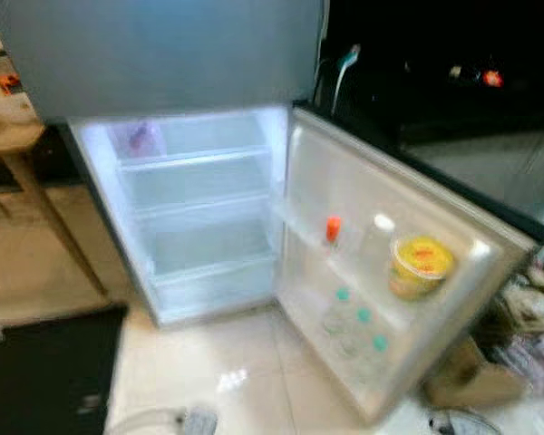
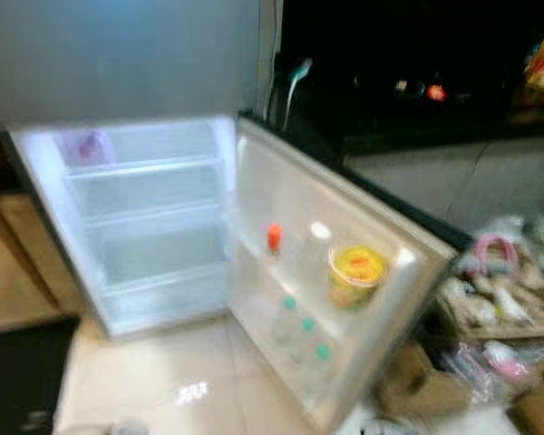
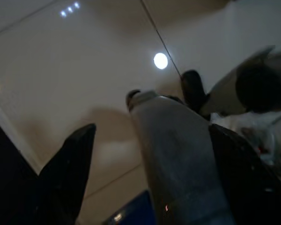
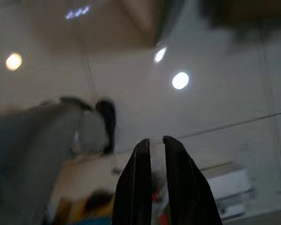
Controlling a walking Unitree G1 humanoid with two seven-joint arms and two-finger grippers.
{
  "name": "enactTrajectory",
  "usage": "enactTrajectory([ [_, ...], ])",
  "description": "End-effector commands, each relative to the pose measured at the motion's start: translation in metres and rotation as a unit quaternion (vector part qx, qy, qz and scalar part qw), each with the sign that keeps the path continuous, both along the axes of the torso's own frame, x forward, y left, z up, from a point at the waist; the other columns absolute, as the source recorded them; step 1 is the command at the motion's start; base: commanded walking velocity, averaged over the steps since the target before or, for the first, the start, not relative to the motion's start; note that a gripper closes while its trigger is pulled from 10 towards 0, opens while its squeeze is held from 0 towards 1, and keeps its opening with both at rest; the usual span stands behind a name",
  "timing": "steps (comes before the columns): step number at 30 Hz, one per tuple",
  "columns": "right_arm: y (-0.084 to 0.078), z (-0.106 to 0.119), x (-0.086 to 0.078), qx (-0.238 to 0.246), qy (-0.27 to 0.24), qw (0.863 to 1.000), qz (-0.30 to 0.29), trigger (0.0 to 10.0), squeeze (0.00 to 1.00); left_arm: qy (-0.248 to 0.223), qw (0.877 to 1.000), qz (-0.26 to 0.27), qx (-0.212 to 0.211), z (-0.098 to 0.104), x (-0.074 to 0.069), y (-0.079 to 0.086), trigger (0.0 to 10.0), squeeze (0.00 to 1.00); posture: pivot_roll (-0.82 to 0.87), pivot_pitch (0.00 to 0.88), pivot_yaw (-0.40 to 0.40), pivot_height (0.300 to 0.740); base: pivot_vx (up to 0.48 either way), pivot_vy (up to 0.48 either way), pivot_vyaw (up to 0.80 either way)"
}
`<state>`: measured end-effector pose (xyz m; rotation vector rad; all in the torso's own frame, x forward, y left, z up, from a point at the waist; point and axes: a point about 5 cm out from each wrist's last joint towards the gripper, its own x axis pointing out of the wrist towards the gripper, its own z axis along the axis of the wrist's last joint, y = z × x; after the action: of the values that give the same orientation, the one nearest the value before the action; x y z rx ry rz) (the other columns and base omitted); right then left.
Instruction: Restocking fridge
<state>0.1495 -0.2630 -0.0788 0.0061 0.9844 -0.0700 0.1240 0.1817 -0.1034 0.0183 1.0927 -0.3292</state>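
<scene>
A silver fridge (image 1: 163, 54) stands ahead with its lower compartment open and lit; its white glass shelves (image 1: 195, 159) look almost bare, with only a faint purplish item (image 1: 140, 136) at the far left of the top shelf. The white inner door (image 1: 390, 272) swings out to the right and carries a yellow-lidded round tub (image 1: 422, 265), a small orange-capped bottle (image 1: 333, 227) and three clear bottles with teal caps (image 1: 363, 317) in the lower rack. A wooden desk (image 1: 14, 145) sits at the left and a cluttered pile of bags (image 2: 499, 290) at the right. Both arms hang low over the pale tiled floor (image 1: 227, 362): the left gripper (image 3: 150, 168) is spread wide and empty, while the right gripper (image 4: 154, 183) is nearly closed, holding nothing. The blurred views suggest motion, so the open door could be clipped on approach, knocking bottles loose.
</scene>
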Motion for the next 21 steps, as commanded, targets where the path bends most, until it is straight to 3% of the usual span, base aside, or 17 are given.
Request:
enactTrajectory([
  [1, -0.012, 0.010, 0.013, -0.019, -0.041, 0.999, -0.028, 10.0, 0.00, 0.036, 0.999, 0.004, -0.009, -0.006, -0.017, -0.004, 10.0, 0.00, -0.07, 0.062, -0.029, 0.740, 0.000, 0.000, 0.00],
  [3, -0.026, 0.022, 0.025, -0.042, -0.079, 0.994, -0.068, 10.0, 0.00, 0.035, 0.999, 0.002, -0.008, -0.006, -0.017, -0.003, 10.0, 0.00, -0.07, 0.062, -0.029, 0.740, 0.000, 0.000, 0.00],
  [6, -0.057, 0.048, 0.045, -0.069, -0.148, 0.974, -0.156, 10.0, 0.00, 0.036, 0.999, 0.003, -0.008, -0.006, -0.018, -0.003, 10.0, 0.00, -0.07, 0.063, -0.028, 0.740, 0.000, 0.000, 0.00],
  [10, -0.075, 0.070, 0.061, -0.052, -0.215, 0.951, -0.218, 10.0, 0.00, 0.037, 0.999, 0.002, -0.009, -0.006, -0.018, -0.003, 10.0, 0.00, -0.07, 0.065, -0.030, 0.740, 0.000, 0.000, 0.00],
  [12, -0.083, 0.088, 0.075, -0.024, -0.270, 0.933, -0.239, 10.0, 0.00, 0.038, 0.999, 0.003, -0.011, -0.006, -0.019, -0.004, 10.0, 0.00, -0.07, 0.068, -0.028, 0.740, 0.000, 0.000, 0.00],
  [14, -0.090, 0.107, 0.090, 0.022, -0.332, 0.905, -0.265, 10.0, 0.00, 0.038, 0.999, 0.003, -0.014, -0.006, -0.019, -0.004, 10.0, 0.00, -0.07, 0.068, -0.030, 0.740, 0.000, 0.000, 0.00],
  [15, -0.090, 0.107, 0.090, 0.022, -0.332, 0.905, -0.265, 10.0, 0.00, 0.038, 0.999, 0.003, -0.014, -0.006, -0.019, -0.004, 10.0, 0.00, -0.07, 0.068, -0.030, 0.740, 0.000, 0.000, 0.00],
  [16, -0.092, 0.115, 0.097, 0.050, -0.361, 0.890, -0.274, 10.0, 0.00, 0.039, 0.999, 0.002, -0.014, -0.006, -0.020, -0.004, 10.0, 0.00, -0.07, 0.066, -0.032, 0.740, 0.000, 0.000, 0.00],
  [18, -0.090, 0.134, 0.114, 0.116, -0.415, 0.864, -0.261, 10.0, 0.00, 0.039, 0.999, 0.003, -0.014, -0.006, -0.020, -0.004, 10.0, 0.00, -0.07, 0.063, -0.033, 0.740, 0.000, 0.000, 0.00],
  [19, -0.090, 0.134, 0.114, 0.116, -0.415, 0.864, -0.261, 10.0, 0.00, 0.039, 0.999, 0.003, -0.014, -0.006, -0.020, -0.004, 10.0, 0.00, -0.07, 0.063, -0.033, 0.740, 0.000, 0.000, 0.00],
  [21, -0.078, 0.152, 0.133, 0.181, -0.462, 0.844, -0.202, 10.0, 0.00, 0.040, 0.999, 0.003, -0.013, -0.006, -0.020, -0.003, 10.0, 0.00, -0.07, 0.060, -0.034, 0.740, 0.000, 0.000, 0.00],
])
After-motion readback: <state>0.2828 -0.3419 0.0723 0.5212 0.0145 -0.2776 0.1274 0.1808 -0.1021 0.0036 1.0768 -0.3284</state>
